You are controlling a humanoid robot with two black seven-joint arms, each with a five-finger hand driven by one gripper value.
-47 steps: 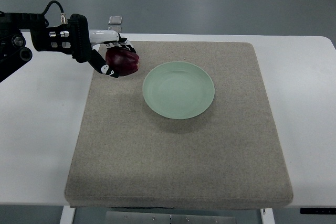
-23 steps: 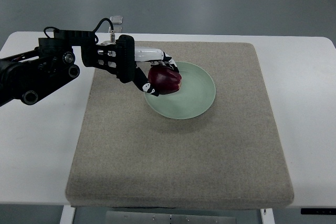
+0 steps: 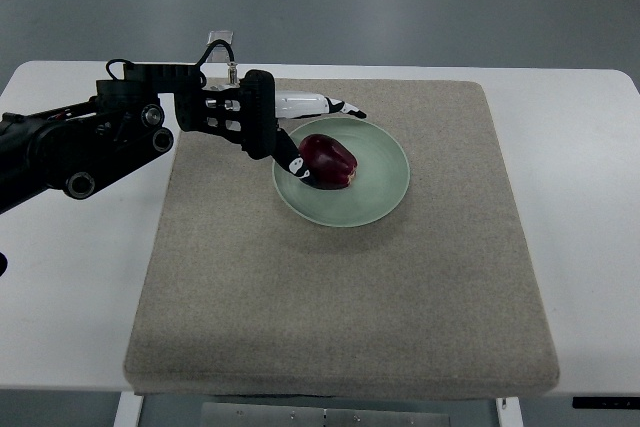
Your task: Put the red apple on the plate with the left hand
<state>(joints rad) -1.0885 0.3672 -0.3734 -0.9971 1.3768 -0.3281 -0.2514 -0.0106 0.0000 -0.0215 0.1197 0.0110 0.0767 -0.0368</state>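
The apple (image 3: 328,159) looks firm and smooth-skinned, probably moderately heavy for its size and a little slippery; its rounded, lumpy body would likely roll if nudged, so a wrap around its widest part from the sides seems the safest hold. It is dark red, glossy and slightly lobed, and it sits on the left half of the pale green plate (image 3: 385,187). The left hand (image 3: 300,137) is beside it, fingers (image 3: 335,105) spread apart and holding nothing.
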